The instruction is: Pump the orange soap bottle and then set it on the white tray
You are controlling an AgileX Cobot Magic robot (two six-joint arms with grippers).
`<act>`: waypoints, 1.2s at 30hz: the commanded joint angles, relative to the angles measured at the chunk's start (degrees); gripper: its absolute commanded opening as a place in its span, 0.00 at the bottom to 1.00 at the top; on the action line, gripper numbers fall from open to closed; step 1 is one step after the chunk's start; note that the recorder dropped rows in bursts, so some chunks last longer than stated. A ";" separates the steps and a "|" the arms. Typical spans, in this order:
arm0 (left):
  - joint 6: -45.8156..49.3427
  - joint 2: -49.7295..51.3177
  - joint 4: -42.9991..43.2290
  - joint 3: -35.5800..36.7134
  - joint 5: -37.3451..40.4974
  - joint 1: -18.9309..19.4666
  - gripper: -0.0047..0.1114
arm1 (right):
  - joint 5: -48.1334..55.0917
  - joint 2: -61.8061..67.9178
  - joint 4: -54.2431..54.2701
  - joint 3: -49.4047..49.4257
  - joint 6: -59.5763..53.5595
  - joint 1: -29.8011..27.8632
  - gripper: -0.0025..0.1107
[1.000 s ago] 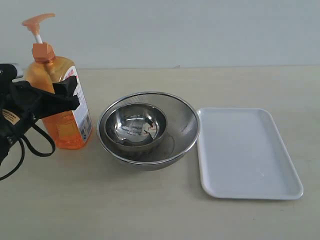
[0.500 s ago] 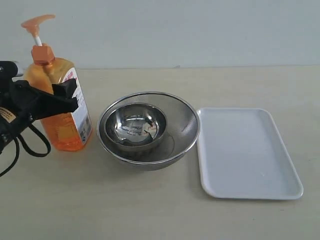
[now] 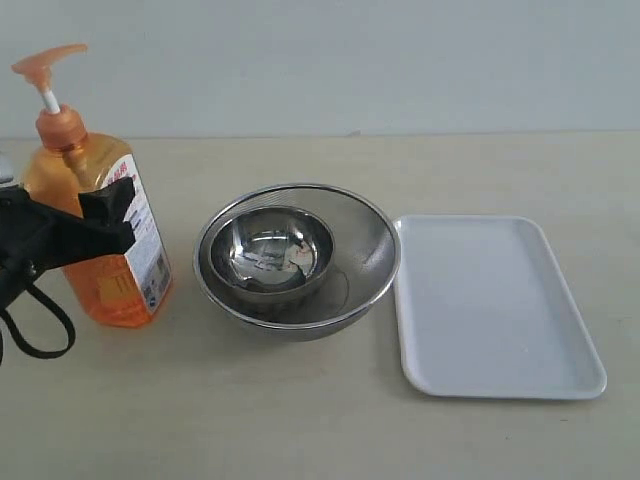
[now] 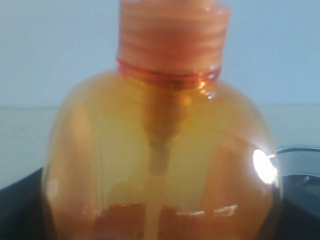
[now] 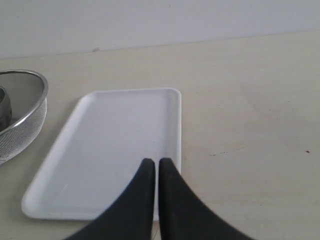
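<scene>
The left gripper [image 3: 98, 208] is clamped wide around the upright orange soap bottle [image 3: 110, 275] at far left of the frame, with the pump head [image 3: 48, 58] straight above. The white tray [image 3: 497, 300] lies far right, beyond 2 nested steel bowls [image 3: 298, 255]. The right gripper [image 5: 152, 167], closed and empty, hovers short of the tray.

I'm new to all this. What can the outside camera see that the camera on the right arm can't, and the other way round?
Only the exterior view: the orange soap bottle, upright at the left of that view and clamped by the left gripper. Only the right wrist view: the right gripper, its black fingers pressed together, holding nothing. Both: the white tray, with nothing on it, and the nested steel bowls beside it, though the wrist view catches only their edge.
</scene>
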 commanded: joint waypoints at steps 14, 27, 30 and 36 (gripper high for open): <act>-3.25 2.68 0.04 2.29 0.88 -0.24 0.28 | -0.65 -0.24 -0.24 -0.03 -0.56 -0.22 0.02; -7.02 4.93 -0.02 2.20 -2.17 -0.24 0.68 | -0.65 -0.24 -0.24 -0.03 -0.56 -0.22 0.02; -7.20 4.93 -0.02 2.20 -2.17 -0.24 0.73 | -0.65 -0.24 -0.24 -0.03 -0.56 -0.22 0.02; -8.10 4.93 0.23 2.20 -2.69 -0.24 0.76 | -0.65 -0.24 -0.24 -0.03 -0.56 -0.22 0.02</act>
